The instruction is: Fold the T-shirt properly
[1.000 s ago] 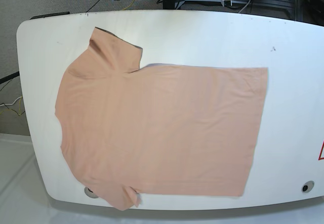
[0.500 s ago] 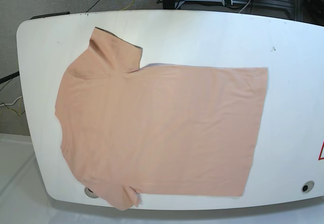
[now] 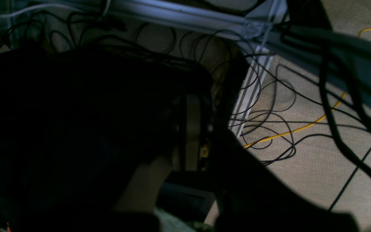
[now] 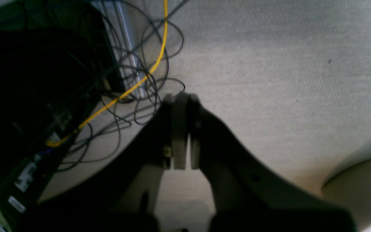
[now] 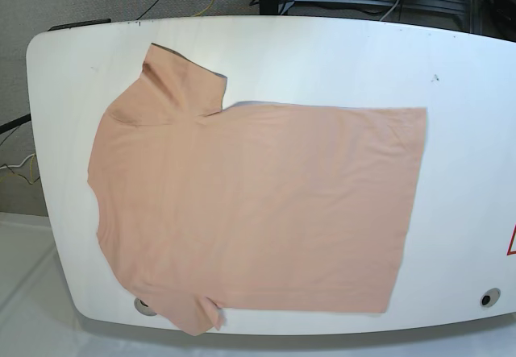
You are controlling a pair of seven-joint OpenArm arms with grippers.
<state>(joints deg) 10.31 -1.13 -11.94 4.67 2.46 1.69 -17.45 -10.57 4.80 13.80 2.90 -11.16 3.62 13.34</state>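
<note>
Both arms are still past the desk's point(image 5: 322, 47) far edge, as in the earlier frame; T-shirt point(image 5: 258, 212) unchanged, spread flat on the white desk, one sleeve hanging over the near edge. Left end effector point(image 3: 190, 129) and right end effector point(image 4: 182, 129) both pinched closed, empty, over grey carpet point(image 4: 269, 64) with black and yellow cables point(image 4: 159, 54).

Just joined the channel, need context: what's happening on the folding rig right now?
Nothing is being handled. The T-shirt lies spread flat and unfolded on the white table, collar end toward the base view's left, one sleeve hanging slightly over the near edge. Both arms are off the table: the left gripper and right gripper are shut, empty, and pointing at the carpeted floor and cables behind the table. No fold has been made yet.
</note>
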